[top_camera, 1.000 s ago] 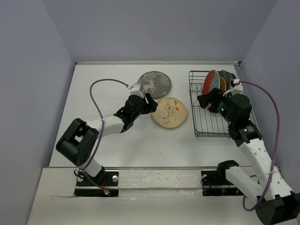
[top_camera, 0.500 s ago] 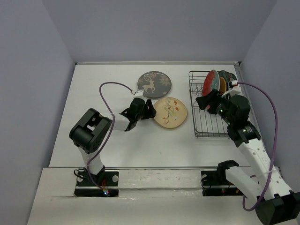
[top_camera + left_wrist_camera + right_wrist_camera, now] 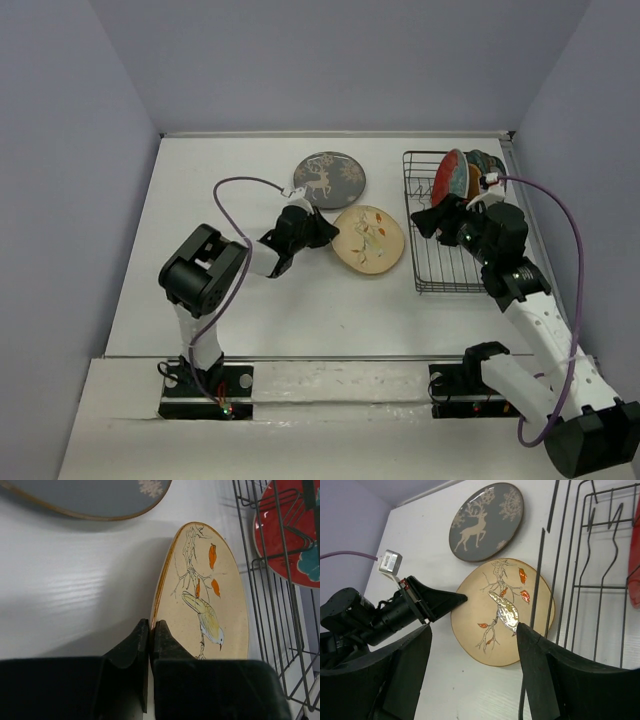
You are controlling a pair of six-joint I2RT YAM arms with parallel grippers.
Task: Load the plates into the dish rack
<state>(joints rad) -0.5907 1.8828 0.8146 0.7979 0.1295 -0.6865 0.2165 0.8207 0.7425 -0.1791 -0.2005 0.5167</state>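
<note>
The left tool (image 3: pixel 150 626) was shut tight on the rim of the cream plate (image 3: pixel 210 595), on the worktop (image 3: pixel 250 300) just beside the dish rack (image 3: pixel 440 272). The right tool (image 3: pixel 432 218) hung wide open over the rack's edge, holding nothing. Farther back lay the grey deer plate (image 3: pixel 330 180), and a red plate (image 3: pixel 450 177) stood in the rack.

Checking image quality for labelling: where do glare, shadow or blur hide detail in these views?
Right wrist view: glare whitens the bird on the cream plate. Left wrist view: the left pincer, gripping that plate's rim, is near-black and soft; a broad shadow darkens the table beside the plate. Top view: even light, no glare.
</note>
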